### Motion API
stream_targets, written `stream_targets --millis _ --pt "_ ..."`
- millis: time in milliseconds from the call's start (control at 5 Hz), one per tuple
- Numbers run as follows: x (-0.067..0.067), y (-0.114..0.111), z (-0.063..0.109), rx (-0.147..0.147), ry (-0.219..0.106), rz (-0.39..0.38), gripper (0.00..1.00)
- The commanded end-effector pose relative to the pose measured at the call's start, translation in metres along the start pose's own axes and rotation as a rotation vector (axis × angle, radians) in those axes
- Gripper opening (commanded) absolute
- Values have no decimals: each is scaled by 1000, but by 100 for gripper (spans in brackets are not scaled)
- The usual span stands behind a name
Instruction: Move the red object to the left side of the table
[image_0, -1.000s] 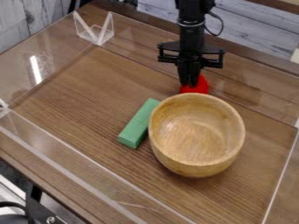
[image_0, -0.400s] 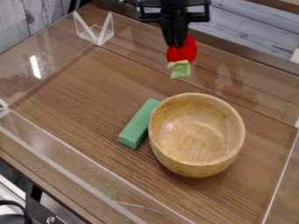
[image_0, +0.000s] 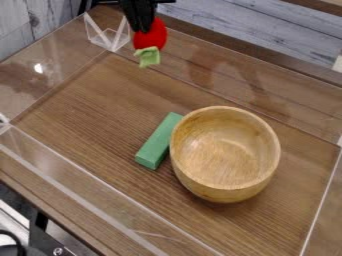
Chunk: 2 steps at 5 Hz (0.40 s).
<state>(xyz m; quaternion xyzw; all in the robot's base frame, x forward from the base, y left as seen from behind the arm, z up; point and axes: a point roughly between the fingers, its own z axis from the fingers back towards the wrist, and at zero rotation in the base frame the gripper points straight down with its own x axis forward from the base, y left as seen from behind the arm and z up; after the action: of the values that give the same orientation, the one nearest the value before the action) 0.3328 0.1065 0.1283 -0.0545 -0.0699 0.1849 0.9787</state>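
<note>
The red object (image_0: 152, 37), a small bright-red toy fruit with a pale green tip hanging below it, is held in the air near the top of the view, left of centre. My gripper (image_0: 144, 28) is shut on it from above, pointing down; only the lower part of the black fingers shows, the rest is cut off by the frame's top edge. The fruit hangs well above the brown wood-grain table (image_0: 94, 110), over its far part.
A wooden bowl (image_0: 226, 152) stands right of centre, with a green rectangular block (image_0: 159, 140) lying against its left side. Low clear acrylic walls (image_0: 54, 55) border the table, and a clear angled piece (image_0: 107, 33) sits at the far left corner.
The gripper has lifted the red object off the table behind the bowl and carried it up and to the left across the far side. Bowl and green block have not moved.
</note>
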Motion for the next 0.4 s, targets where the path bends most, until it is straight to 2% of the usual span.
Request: stream_targets --millis 0,200 --pt "-6 16 22 15 -70 4 0" --pt "-15 37 21 30 -71 46 0"
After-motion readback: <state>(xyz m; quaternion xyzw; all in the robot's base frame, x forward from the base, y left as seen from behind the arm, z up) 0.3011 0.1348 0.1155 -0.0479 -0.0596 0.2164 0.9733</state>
